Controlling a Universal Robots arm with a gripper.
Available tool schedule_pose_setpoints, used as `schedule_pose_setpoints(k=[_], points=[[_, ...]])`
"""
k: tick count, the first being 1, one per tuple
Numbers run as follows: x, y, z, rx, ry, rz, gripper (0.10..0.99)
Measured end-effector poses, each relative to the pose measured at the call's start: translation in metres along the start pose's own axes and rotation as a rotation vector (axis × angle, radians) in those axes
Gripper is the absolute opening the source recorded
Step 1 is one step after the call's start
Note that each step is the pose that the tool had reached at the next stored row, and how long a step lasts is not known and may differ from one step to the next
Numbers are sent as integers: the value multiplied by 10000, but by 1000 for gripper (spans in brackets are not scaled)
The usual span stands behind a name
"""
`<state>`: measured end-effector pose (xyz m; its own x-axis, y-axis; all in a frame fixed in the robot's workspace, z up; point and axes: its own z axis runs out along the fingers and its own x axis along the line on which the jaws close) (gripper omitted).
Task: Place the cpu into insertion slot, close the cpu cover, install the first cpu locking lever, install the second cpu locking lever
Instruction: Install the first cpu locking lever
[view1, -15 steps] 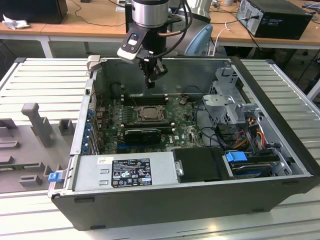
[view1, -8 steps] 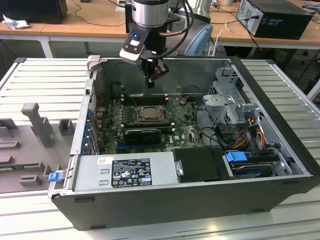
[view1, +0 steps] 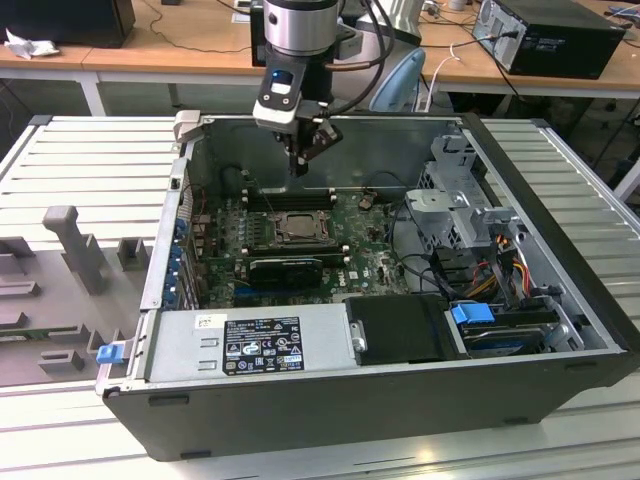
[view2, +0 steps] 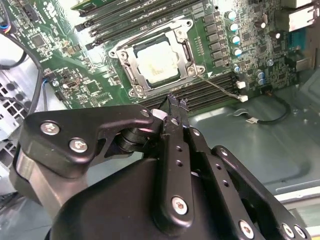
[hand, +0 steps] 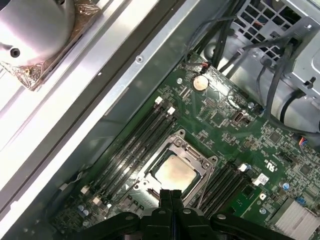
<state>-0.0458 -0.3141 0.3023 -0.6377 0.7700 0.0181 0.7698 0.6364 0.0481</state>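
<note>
End effector (view1: 299, 168) (fingers (hand: 165, 200) together) near cpu (hand: 173, 173), cpu cover (view2: 187, 50) down

The case (view1: 400, 405) lies open on the table (view1: 90, 160), and the board (view1: 375, 262) lies flat on its floor. The cpu (view2: 159, 64) sits in the slot (view2: 141, 48), and the cover (view2: 187, 50) lies down over the cpu's edges. Memory slots (view2: 210, 89) run along two opposite sides of the slot. My gripper (view1: 299, 168) hangs above the board, behind the slot in the exterior view. The power supply (view1: 250, 345) sits along the near wall, and the drive cage (view1: 460, 200) stands at the exterior view's right.
</note>
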Motion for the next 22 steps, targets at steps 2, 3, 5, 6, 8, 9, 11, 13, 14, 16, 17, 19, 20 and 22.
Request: schedule_pose_setpoints(k=[2,3,5,6,8,9,11,13,14,16,17,19,20,22], points=[[0,0,0,3,9,-186,106],[0,0,0,4,15,-313,106],[0,0,0,8,22,-457,106],[0,0,0,8,25,-520,106],[0,0,0,13,37,-744,106],[0,0,0,15,43,-877,106],[0,0,0,19,51,-1050,106],[0,0,0,22,60,-1252,106],[0,0,0,24,64,-1329,106],[0,0,0,26,70,-1443,106],[0,0,0,27,73,-1507,106],[0,0,0,28,77,-1596,106],[0,0,0,30,80,-1662,106],[0,0,0,31,84,-1736,106]])
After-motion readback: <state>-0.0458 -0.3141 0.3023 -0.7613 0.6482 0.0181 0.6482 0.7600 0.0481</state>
